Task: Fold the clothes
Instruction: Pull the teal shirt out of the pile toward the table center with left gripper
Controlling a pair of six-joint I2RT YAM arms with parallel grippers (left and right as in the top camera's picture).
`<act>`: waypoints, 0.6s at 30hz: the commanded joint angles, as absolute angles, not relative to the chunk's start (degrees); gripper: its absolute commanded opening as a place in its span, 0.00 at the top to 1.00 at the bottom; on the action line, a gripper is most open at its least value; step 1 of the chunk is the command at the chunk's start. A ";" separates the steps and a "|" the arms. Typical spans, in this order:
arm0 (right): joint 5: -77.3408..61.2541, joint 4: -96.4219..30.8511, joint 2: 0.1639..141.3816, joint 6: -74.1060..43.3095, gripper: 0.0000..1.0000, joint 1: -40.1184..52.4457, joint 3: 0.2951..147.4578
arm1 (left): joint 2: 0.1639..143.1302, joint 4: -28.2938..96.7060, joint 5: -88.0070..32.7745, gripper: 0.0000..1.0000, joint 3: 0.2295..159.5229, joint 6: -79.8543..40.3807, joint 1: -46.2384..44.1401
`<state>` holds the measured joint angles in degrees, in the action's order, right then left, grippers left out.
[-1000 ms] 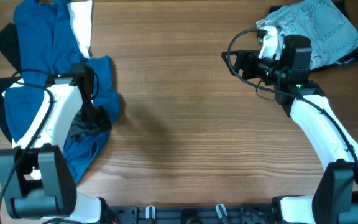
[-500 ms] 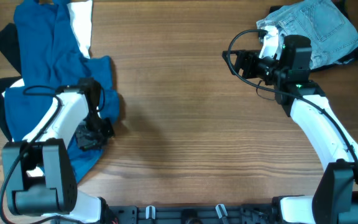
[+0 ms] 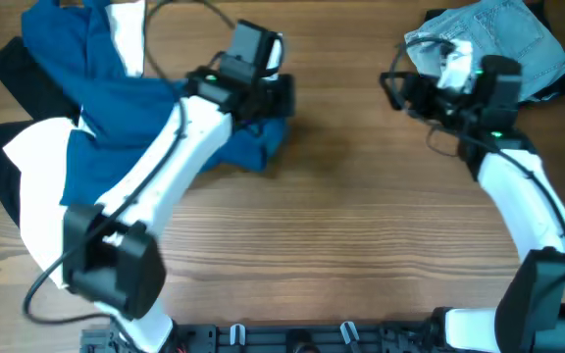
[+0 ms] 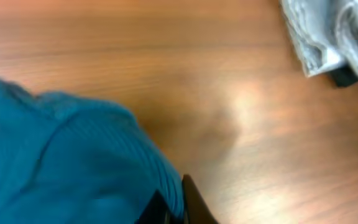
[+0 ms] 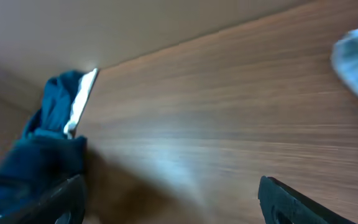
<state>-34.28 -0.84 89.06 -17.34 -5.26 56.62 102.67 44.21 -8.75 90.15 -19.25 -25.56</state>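
Observation:
The clothes, one deep-blue garment, stretch from the far left corner toward the table's upper middle. My left gripper is shut on a fold of the garment, and the bunched blue end hangs just below it. In the left wrist view the blue fabric fills the lower left, and my left gripper pinches its edge between dark fingers. My right gripper stands open at the upper right with nothing in it. The right wrist view shows my right gripper spread wide over bare wood, with the blue garment far off.
Pale denim jeans lie at the far right corner, and the left wrist view catches them too. A white T-shirt and a black cloth lie under the blue garment at the left.
My left gripper shut on the blue garment at the lower left, then swung up and right, dragging the fabric toward the table's upper middle. The right arm shifted slightly right.

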 commanded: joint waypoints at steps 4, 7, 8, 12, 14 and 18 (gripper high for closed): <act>-43.09 0.38 88.09 -19.73 0.12 -18.96 57.43 | 111.87 18.72 -20.14 0.96 90.78 -23.24 -34.02; -43.79 0.86 88.01 -21.41 0.12 -22.06 57.43 | 112.55 11.03 -19.97 0.96 90.78 -23.20 -38.72; -43.79 1.08 87.99 -21.43 0.12 -22.46 57.43 | 113.03 8.75 -19.70 0.96 90.78 -23.24 -40.53; -43.79 2.59 88.01 -22.70 0.12 -22.48 57.43 | 114.45 3.05 -18.61 0.96 90.78 -23.68 -44.29; -43.79 2.98 88.01 -22.72 0.12 -22.48 57.43 | 114.45 0.62 -18.59 0.95 90.78 -23.64 -44.93; -43.79 2.94 88.01 -22.68 0.12 -22.48 57.43 | 113.12 5.43 -18.41 0.00 90.78 -22.31 -42.06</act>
